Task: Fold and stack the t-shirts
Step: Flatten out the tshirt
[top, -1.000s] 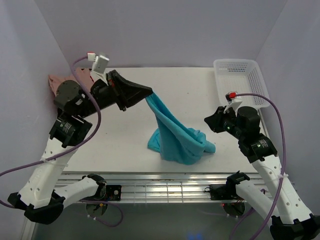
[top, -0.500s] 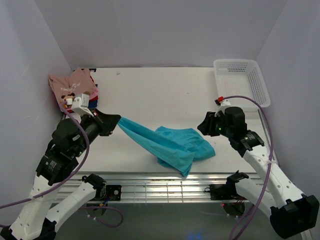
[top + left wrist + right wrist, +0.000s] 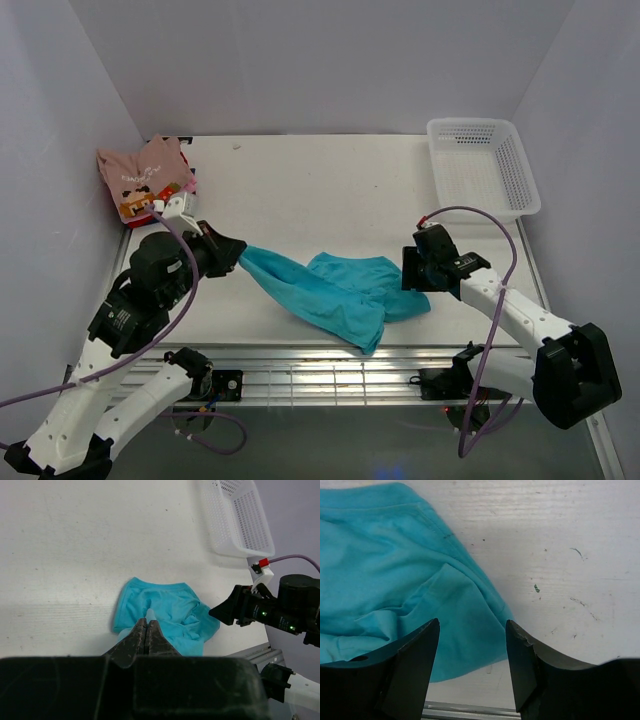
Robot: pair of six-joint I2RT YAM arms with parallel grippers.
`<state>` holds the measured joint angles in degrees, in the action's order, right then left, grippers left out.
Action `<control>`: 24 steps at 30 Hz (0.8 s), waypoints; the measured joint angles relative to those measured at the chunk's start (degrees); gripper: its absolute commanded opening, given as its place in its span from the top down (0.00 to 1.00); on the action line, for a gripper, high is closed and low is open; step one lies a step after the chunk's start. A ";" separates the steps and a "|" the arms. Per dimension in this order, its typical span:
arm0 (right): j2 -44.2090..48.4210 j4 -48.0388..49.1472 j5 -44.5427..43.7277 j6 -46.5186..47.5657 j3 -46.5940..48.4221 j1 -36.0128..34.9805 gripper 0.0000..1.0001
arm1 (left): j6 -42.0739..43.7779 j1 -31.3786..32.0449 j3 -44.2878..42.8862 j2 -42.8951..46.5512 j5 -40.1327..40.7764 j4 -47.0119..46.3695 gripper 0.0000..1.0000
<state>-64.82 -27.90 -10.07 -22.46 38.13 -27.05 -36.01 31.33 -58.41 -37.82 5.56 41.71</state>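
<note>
White, scuffed tabletop [image 3: 330,180] is your working surface. Pale lilac walls [image 3: 300,60] box it in on three sides, and an aluminium rail [image 3: 320,375] runs along the near edge. In the far right corner a white plastic mesh basket [image 3: 483,165] sits against the wall. In the far left corner you have the folded t-shirts [image 3: 145,178], a pink one with a pixel-block graphic on top and slivers of red and dark blue showing at the stack's right side.

The teal t-shirt [image 3: 345,290] lies rumpled on the near half of the table, about midway between your two arms and well apart from both the stack and the basket. Most of it rests flat on the table. From that heap a narrow band of cloth runs left and slightly away from you to your left pincer [image 3: 236,254]. That pincer is clamped tight on the end of the band, and in its wrist view the fingers [image 3: 140,640] meet with a tuft of teal between their tips.

Your right pincer [image 3: 415,275] is low at the shirt's right edge. Its fingers [image 3: 415,665] stand wide apart and grip nothing. In its wrist view, the shirt's right hem and a patch of bare table show in the gap between them.
</note>
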 measured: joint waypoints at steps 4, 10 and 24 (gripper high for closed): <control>-1.42 -0.94 -3.06 -1.14 -0.92 -0.02 0.38 | 0.02 0.00 -0.33 1.51 0.00 0.04 1.00; -2.82 -0.76 -4.00 -1.38 -2.08 -0.04 0.39 | 0.13 0.00 -0.81 1.73 0.04 -0.02 1.00; -4.09 1.16 -4.48 -1.01 -4.15 -0.09 0.92 | 0.15 0.00 -0.79 2.67 0.70 0.11 1.00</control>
<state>-68.90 -26.74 -14.55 -23.46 33.98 -27.14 -35.86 31.33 -59.20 -35.16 6.26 41.82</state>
